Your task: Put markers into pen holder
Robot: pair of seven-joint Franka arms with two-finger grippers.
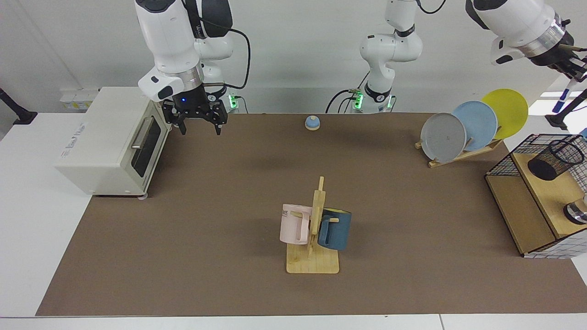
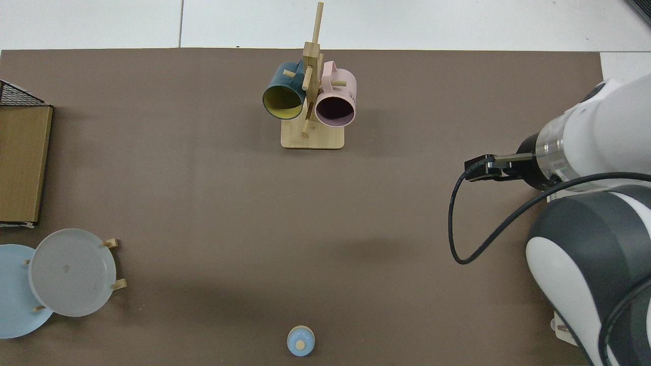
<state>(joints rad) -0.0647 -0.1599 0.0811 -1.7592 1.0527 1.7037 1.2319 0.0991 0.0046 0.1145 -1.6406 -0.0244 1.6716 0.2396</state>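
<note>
White-barrelled, blue-capped marker (image 1: 563, 95) hangs clenched in the left hand (image 1: 574, 71), high at twelve o'clock above the black wire-mesh pen holder (image 1: 555, 159), apparently for dropping in; right hand (image 1: 200, 123) waits, fingers spread.

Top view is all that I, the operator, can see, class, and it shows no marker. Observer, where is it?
Observer: In the facing view the left gripper holds the marker high in the air, past the yellow plate, with its blue end down.
Operator: And the pen holder?
Observer: The pen holder stands on a wooden shelf inside a wire basket, lower than the marker. No marker pokes out of it.
Operator: What is the arm in my view doing?
Observer: That is the right arm. The right gripper hangs beside the toaster oven, with its jaws open and empty.
</note>
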